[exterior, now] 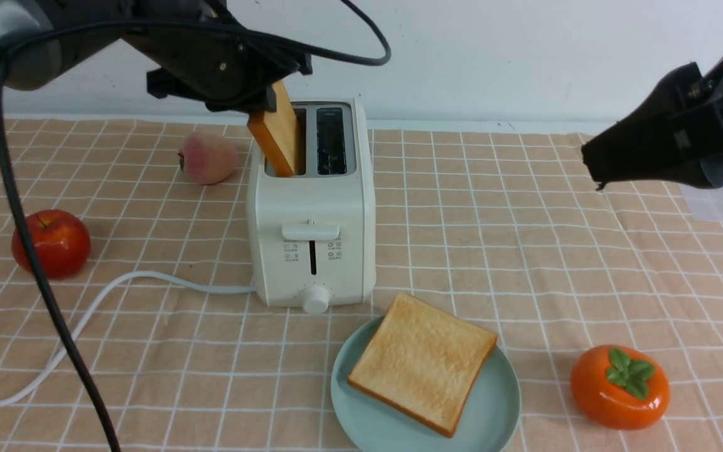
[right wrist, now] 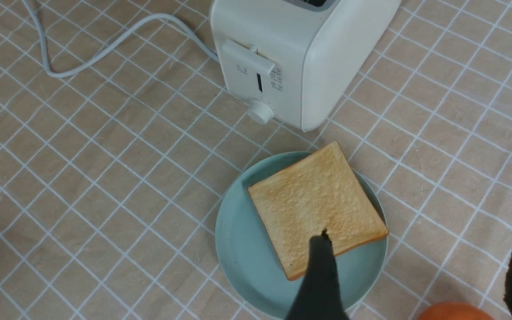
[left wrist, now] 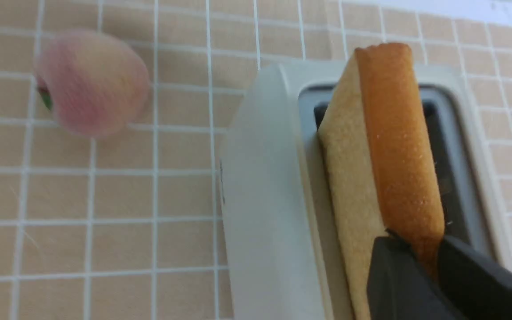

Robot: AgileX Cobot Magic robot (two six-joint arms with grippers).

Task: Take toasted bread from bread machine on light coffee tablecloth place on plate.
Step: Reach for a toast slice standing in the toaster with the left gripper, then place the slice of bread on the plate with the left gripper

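The cream-white bread machine (exterior: pixel 311 207) stands on the light coffee tablecloth (exterior: pixel 524 238). My left gripper (exterior: pixel 264 103) is shut on a slice of toasted bread (exterior: pixel 278 135), tilted and partly out of the left slot; the left wrist view shows the black fingers (left wrist: pixel 394 271) pinching its orange crust (left wrist: pixel 398 146). The right slot (exterior: pixel 331 141) looks empty. A second slice (exterior: pixel 423 363) lies flat on the teal plate (exterior: pixel 499 414) in front of the toaster. My right gripper (exterior: pixel 594 166) is open and empty, high at the right; its wrist view shows plate (right wrist: pixel 238 249) and toast (right wrist: pixel 316 206) below.
A peach (exterior: pixel 208 157) lies left of the toaster and a red apple (exterior: pixel 51 243) at the far left. An orange persimmon (exterior: pixel 620 387) sits right of the plate. The white cord (exterior: pixel 104 301) runs left from the toaster. My left arm's black cable (exterior: pixel 35 263) hangs down.
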